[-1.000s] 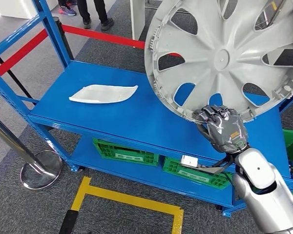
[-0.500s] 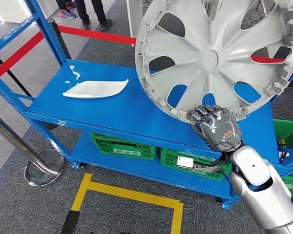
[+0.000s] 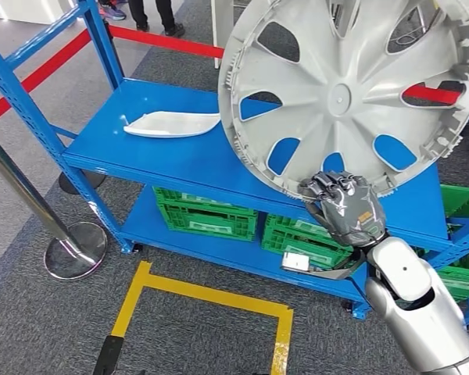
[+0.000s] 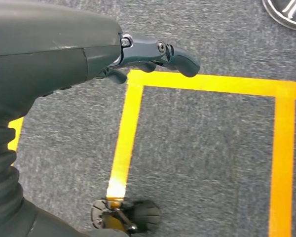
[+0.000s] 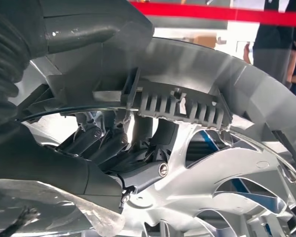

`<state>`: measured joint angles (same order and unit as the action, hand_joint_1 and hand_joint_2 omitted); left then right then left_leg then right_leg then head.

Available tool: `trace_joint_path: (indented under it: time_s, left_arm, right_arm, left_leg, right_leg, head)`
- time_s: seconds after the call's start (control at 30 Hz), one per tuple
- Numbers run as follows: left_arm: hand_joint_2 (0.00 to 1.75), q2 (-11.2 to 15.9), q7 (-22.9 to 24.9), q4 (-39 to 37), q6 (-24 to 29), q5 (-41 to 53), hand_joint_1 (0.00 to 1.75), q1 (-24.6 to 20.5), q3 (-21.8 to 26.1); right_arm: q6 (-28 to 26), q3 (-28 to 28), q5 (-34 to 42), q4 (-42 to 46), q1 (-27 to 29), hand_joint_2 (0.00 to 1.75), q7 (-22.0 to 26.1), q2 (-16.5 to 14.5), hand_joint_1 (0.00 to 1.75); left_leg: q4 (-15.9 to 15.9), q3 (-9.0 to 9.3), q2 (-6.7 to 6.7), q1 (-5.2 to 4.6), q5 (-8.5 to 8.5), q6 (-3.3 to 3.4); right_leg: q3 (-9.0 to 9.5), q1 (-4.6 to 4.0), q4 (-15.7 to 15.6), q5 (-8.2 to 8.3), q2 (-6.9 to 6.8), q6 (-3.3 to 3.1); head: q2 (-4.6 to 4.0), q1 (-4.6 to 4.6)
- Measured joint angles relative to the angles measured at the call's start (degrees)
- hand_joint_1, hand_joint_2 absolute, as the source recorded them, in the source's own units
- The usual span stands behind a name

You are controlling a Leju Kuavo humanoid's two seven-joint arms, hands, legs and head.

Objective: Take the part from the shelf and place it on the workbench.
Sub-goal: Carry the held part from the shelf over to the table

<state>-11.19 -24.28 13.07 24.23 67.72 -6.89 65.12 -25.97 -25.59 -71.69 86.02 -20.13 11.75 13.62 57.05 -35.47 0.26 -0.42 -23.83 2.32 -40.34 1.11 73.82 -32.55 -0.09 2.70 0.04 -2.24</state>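
- A large round grey plastic wheel cover [image 3: 344, 94], with spoke-shaped cut-outs and a ribbed inner rim, was held up in the air above the right part of the blue metal shelf [image 3: 179, 156], its hollow inner side turned toward the head camera.
- The cover was gripped at its lower rim by the right hand [image 3: 345, 205], whose dark fingers [image 5: 101, 143] were curled through a cut-out and closed against the ribbed edge.
- No part of the cover was seen resting on the shelf top.
- The left hand [image 4: 64, 54] was seen hanging above grey carpet; its fingers [image 4: 165, 52] were slightly curled, with nothing held.
- A flat white elongated plastic part [image 3: 172, 123] lay on the shelf top, well apart from the cover, toward the left.
- Green plastic crates [image 3: 205, 215] stood on the lower shelf level.
- Yellow floor tape [image 3: 209, 301] marked a rectangle on the carpet in front of the shelf.
- A red barrier band [image 3: 161, 41] and a chrome barrier post [image 3: 43, 211] stood near the shelf, and the legs of people [image 3: 155, 16] were seen beyond the band.
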Motion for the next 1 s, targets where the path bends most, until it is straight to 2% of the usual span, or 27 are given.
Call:
trace_joint_path:
  time_s: [0.03, 0.07, 0.1, 0.13, 0.17, 0.2, 0.23, 0.27, 0.3, 0.33, 0.4, 0.43, 0.47, 0.5, 0.53, 0.57, 0.63, 0.67, 0.7, 0.77, 0.8, 0.83, 0.9, 0.93, 0.97, 1.0]
  left_arm:
    - [1.75, 0.0, 0.0, 0.0, 0.0, 0.0, 0.0, 0.0, 0.0]
    - [1.75, 0.0, 0.0, 0.0, 0.0, 0.0, 0.0, 0.0, 0.0]
    - [1.75, -0.1, 0.0, 0.0, -0.1, 0.0, 0.0, 0.0, 0.0]
    - [1.75, -0.1, -0.1, 0.0, -0.1, -0.1, 0.0, 0.0, 0.0]
    - [1.75, -0.1, -0.1, 0.0, -0.1, -0.1, 0.0, 0.0, 0.0]
    - [1.75, -0.1, -0.2, 0.0, -0.1, -0.1, 0.0, 0.1, 0.0]
    - [1.75, 0.0, -0.2, 0.0, -0.1, -0.1, 0.0, 0.2, 0.0]
    - [1.75, 0.0, -0.3, 0.0, -0.1, -0.2, 0.0, 0.3, 0.0]
    - [1.75, 0.1, -0.3, 0.0, -0.1, -0.2, 0.0, 0.3, 0.0]
    - [1.75, 0.1, -0.3, 0.0, -0.1, -0.2, 0.0, 0.4, 0.0]
    - [1.75, 0.2, -0.3, 0.0, -0.1, -0.2, 0.0, 0.4, 0.0]
    - [1.75, 0.2, -0.3, 0.0, -0.1, -0.2, 0.0, 0.4, 0.1]
    - [1.75, 0.2, -0.3, 0.0, -0.2, -0.2, 0.0, 0.4, 0.0]
    - [1.75, 0.2, -0.3, 0.0, -0.2, -0.2, 0.0, 0.4, 0.0]
    - [1.75, 0.2, -0.3, 0.0, -0.3, -0.2, 0.0, 0.4, 0.0]
    - [1.75, 0.3, -0.3, 0.0, -0.3, -0.2, 0.0, 0.4, 0.0]
    - [1.75, 0.4, -0.3, 0.0, -0.3, -0.2, 0.0, 0.3, 0.0]
    - [1.75, 0.5, -0.3, 0.0, -0.3, -0.2, 0.0, 0.2, 0.0]
    - [1.75, 0.5, -0.3, 0.0, -0.3, -0.2, 0.0, 0.2, 0.0]
    - [1.75, 0.4, -0.4, 0.0, -0.3, -0.1, 0.0, 0.3, 0.0]
    - [1.75, 0.4, -0.5, 0.0, -0.3, -0.1, 0.0, 0.3, 0.0]
    - [1.75, 0.4, -0.7, 0.0, -0.5, -0.1, 0.0, 0.3, 0.0]
    - [1.75, 0.4, -1.0, 0.0, -0.9, 0.0, 0.0, 0.3, 0.0]
    - [1.75, 0.3, -1.1, 0.0, -1.0, 0.0, 0.0, 0.3, 0.0]
    - [1.75, 0.3, -1.1, 0.0, -1.1, 0.0, 0.0, 0.4, 0.0]
    - [1.75, 0.3, -1.1, 0.0, -1.2, 0.0, 0.0, 0.4, 0.0]
  right_arm:
    - [-0.1, 0.0, -0.1, -0.1, 0.1, 1.75, -0.1, 0.0, 1.75]
    - [-0.1, 0.0, -0.2, -0.1, 0.2, 1.75, -0.2, 0.0, 1.75]
    - [-0.3, 0.1, -0.3, -0.1, 0.2, 1.75, -0.3, 0.0, 1.75]
    - [-0.4, 0.1, -0.3, 0.0, 0.3, 1.75, -0.5, 0.0, 1.75]
    - [-0.6, 0.1, -0.3, 0.0, 0.4, 1.75, -0.5, 0.0, 1.75]
    - [-0.7, 0.2, -0.3, 0.0, 0.5, 1.75, -0.6, 0.0, 1.75]
    - [-0.9, 0.2, -0.3, 0.0, 0.7, 1.75, -0.6, 0.1, 1.75]
    - [-1.0, 0.2, -0.3, 0.0, 0.8, 1.75, -0.6, 0.1, 1.75]
    - [-1.1, 0.3, -0.3, 0.0, 1.0, 1.75, -0.6, 0.1, 1.75]
    - [-1.2, 0.4, -0.3, 0.0, 1.1, 1.75, -0.6, 0.1, 1.75]
    - [-1.4, 0.9, -0.2, 0.1, 1.4, 1.75, -0.7, 0.2, 1.75]
    - [-1.5, 1.1, -0.2, 0.2, 1.6, 1.75, -0.8, 0.3, 1.75]
    - [-1.5, 1.4, -0.1, 0.2, 1.8, 1.75, -0.8, 0.4, 1.75]
    - [-1.6, 1.6, -0.1, 0.3, 2.0, 1.75, -0.8, 0.5, 1.75]
    - [-1.6, 1.8, -0.1, 0.4, 2.2, 1.75, -0.8, 0.6, 1.75]
    - [-1.6, 1.9, -0.1, 0.5, 2.4, 1.75, -0.9, 0.6, 1.75]
    - [-1.7, 2.1, -0.1, 0.8, 2.5, 1.75, -0.9, 0.8, 1.75]
    - [-1.7, 2.3, -0.1, 0.9, 2.6, 1.75, -0.9, 0.8, 1.75]
    - [-1.8, 2.4, 0.0, 1.0, 2.6, 1.75, -0.9, 0.9, 1.75]
    - [-1.9, 2.6, 0.0, 1.0, 2.9, 1.75, -0.9, 0.9, 1.75]
    - [-1.9, 2.7, 0.0, 1.0, 3.0, 1.75, -0.9, 1.0, 1.75]
    - [-2.0, 2.8, 0.0, 1.1, 3.2, 1.75, -0.8, 1.1, 1.75]
    - [-2.1, 3.1, 0.1, 1.1, 3.4, 1.75, -0.9, 1.3, 1.75]
    - [-2.1, 3.2, 0.3, 1.1, 3.6, 1.75, -0.9, 1.3, 1.75]
    - [-2.1, 3.3, 0.5, 1.1, 3.8, 1.75, -0.9, 1.4, 1.75]
    - [-2.2, 3.4, 0.7, 1.1, 4.0, 1.75, -0.9, 1.4, 1.75]
  left_leg:
    - [0.1, -0.68, 0.0, 0.02, 0.5, -0.14]
    - [0.3, -1.31, 0.0, 0.0, 0.93, -0.34]
    - [0.6, -1.87, 0.0, -0.06, 1.32, -0.57]
    - [0.8, -2.28, -0.01, -0.12, 1.75, -0.86]
    - [0.9, -2.58, -0.01, -0.16, 2.19, -1.17]
    - [1.0, -2.74, -0.01, -0.17, 2.67, -1.49]
    - [0.9, -2.91, -0.06, -0.13, 3.03, -1.81]
    - [1.2, -3.21, -0.12, -0.08, 2.53, -2.16]
    - [2.4, -3.69, -0.19, -0.01, 0.92, -2.53]
    - [4.8, -4.39, -0.24, 0.12, -1.7, -2.89]
    - [12.3, -5.87, -0.25, 0.37, -7.66, -3.5]
    - [15.6, -6.19, -0.25, 0.45, -9.23, -3.67]
    - [17.6, -5.85, -0.25, 0.49, -9.44, -3.72]
    - [17.4, -4.57, -0.26, 0.5, -8.5, -3.62]
    - [15.2, -2.38, -0.27, 0.48, -7.05, -3.37]
    - [11.4, 0.58, -0.34, 0.4, -5.89, -2.93]
    - [3.1, 6.27, -0.43, 0.09, -5.82, -1.97]
    - [0.5, 7.79, -0.48, -0.11, -6.26, -1.6]
    - [-0.8, 8.32, -0.47, -0.3, -6.49, -1.37]
    - [-1.5, 7.85, -0.36, -0.26, -5.61, -0.83]
    - [-1.7, 7.47, -0.28, -0.14, -5.02, -0.45]
    - [-2.0, 6.98, -0.19, 0.0, -4.4, -0.11]
    - [-2.0, 5.58, -0.14, 0.01, -3.25, 0.27]
    - [-1.9, 4.85, -0.12, -0.03, -2.73, 0.28]
    - [-1.9, 4.16, -0.09, -0.04, -2.24, 0.25]
    - [-1.8, 3.49, -0.05, -0.03, -1.82, 0.16]
  right_leg:
    - [2.58, 0.02, -2.8, 1.42, -0.02, -0.02]
    - [5.69, 0.01, -6.9, 2.05, -0.06, -0.07]
    - [8.73, -0.06, -11.1, 2.01, -0.02, -0.18]
    - [10.82, -0.14, -14.3, 1.56, -0.01, -0.33]
    - [11.91, -0.28, -16.1, 0.96, 0.02, -0.54]
    - [12.05, -0.38, -16.6, 0.95, 0.07, -0.88]
    - [11.48, -0.31, -16.5, 1.34, 0.0, -1.35]
    - [11.04, -0.24, -16.5, 1.81, -0.06, -1.91]
    - [10.48, -0.11, -16.5, 2.41, -0.14, -2.48]
    - [9.86, 0.0, -16.6, 3.08, -0.21, -2.92]
    - [8.5, -0.05, -16.5, 4.36, -0.23, -3.28]
    - [7.71, -0.07, -16.4, 4.97, -0.22, -3.29]
    - [6.9, -0.11, -16.3, 5.53, -0.22, -3.25]
    - [6.11, -0.16, -16.2, 6.07, -0.21, -3.17]
    - [5.38, -0.23, -16.1, 6.58, -0.18, -3.07]
    - [4.78, -0.27, -16.0, 7.06, -0.16, -2.94]
    - [4.03, -0.4, -15.9, 7.98, -0.14, -2.43]
    - [3.85, -0.35, -16.0, 8.48, -0.18, -2.11]
    - [3.72, -0.31, -16.1, 9.02, -0.22, -1.73]
    - [3.29, -0.18, -16.3, 9.37, -0.2, -1.11]
    - [2.74, -0.16, -15.6, 8.28, -0.13, -0.88]
    - [1.91, -0.14, -13.8, 6.23, -0.07, -0.67]
    - [-0.36, -0.04, -6.9, 0.94, -0.01, -0.3]
    - [-1.3, -0.02, -3.2, -0.57, -0.01, -0.11]
    - [-1.74, -0.02, -0.6, -0.85, 0.0, 0.03]
    - [-1.12, -0.02, 0.0, 0.19, -0.01, 0.11]
  head:
    - [0.0, 0.0]
    - [0.0, 0.0]
    - [0.0, -0.04]
    - [0.0, -0.06]
    - [0.0, -0.08]
    - [0.0, -0.11]
    - [0.0, -0.07]
    - [0.0, -0.11]
    - [0.0, -0.19]
    - [0.0, -0.26]
    - [0.0, -0.42]
    - [0.0, -0.44]
    - [0.0, -0.45]
    - [0.0, -0.45]
    - [0.0, -0.46]
    - [0.0, -0.44]
    - [0.0, -0.41]
    - [0.0, -0.41]
    - [0.0, -0.4]
    - [0.0, -0.39]
    - [0.0, -0.3]
    - [0.0, -0.2]
    - [0.0, -0.02]
    - [0.0, 0.0]
    - [0.0, 0.0]
    - [0.0, 0.01]
